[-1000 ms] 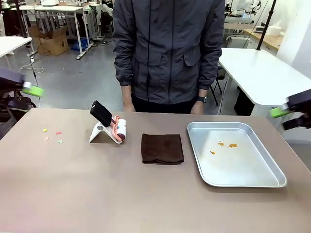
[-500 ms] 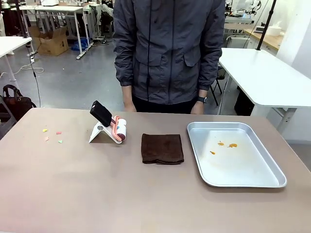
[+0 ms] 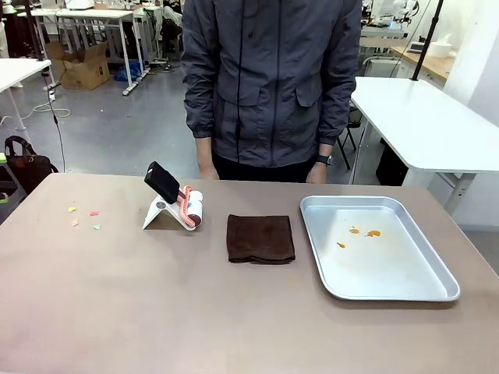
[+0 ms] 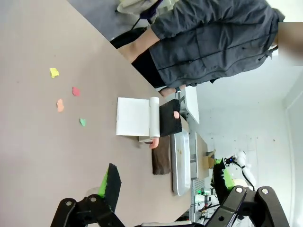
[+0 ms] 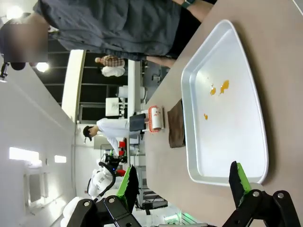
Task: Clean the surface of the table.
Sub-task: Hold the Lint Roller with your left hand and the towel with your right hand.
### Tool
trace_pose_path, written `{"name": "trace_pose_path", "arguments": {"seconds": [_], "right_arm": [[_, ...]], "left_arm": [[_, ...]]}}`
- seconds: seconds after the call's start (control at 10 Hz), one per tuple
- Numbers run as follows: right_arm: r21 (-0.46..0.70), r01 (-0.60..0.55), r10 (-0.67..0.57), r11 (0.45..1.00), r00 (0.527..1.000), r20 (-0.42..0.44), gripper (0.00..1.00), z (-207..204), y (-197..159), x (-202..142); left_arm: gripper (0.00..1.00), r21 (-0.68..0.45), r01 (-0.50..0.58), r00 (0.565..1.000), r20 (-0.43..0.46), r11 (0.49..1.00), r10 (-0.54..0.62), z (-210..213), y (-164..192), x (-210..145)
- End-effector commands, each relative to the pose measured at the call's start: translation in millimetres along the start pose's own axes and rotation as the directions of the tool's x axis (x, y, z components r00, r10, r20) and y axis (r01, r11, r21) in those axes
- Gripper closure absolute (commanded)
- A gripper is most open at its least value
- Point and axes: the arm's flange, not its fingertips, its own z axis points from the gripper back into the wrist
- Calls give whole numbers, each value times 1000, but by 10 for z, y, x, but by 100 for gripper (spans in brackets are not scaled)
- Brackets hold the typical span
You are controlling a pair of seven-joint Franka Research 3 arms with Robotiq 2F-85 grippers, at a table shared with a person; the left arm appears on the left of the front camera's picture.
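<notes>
On the smooth tan-brown counter [image 3: 117, 296], a soft square brown cloth [image 3: 260, 238] looked easy to pinch by an edge; the left pincer [image 4: 164, 172] and right pincer [image 5: 182, 169] gaped.

Ahead of the right gripper [image 5: 182, 172] lies a smooth, satin-sheen metal tray [image 5: 232, 137]; ahead of the left gripper [image 4: 164, 171], the smooth matte table top [image 4: 33, 142] carries a napped cloth [image 4: 161, 156] and a white plastic stand [image 4: 132, 116].
</notes>
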Motion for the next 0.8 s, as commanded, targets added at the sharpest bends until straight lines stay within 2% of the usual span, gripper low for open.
{"name": "trace_pose_path", "arguments": {"seconds": [0.0,0.6,0.7], "right_arm": [[30,-28,27,999,1000,11,0,116,104,-21],[13,-6,6,1000,1000,2,0,127,94,-38],[0,-83,83,997,996,-14,0,7,282,-46]], "left_arm": [[0,-26,-16,1000,1,1000,16,143,70,-22],[0,-21,-26,1000,9,999,26,157,73,-14],[0,38,40,999,0,998,-40,94,-105,1]]}}
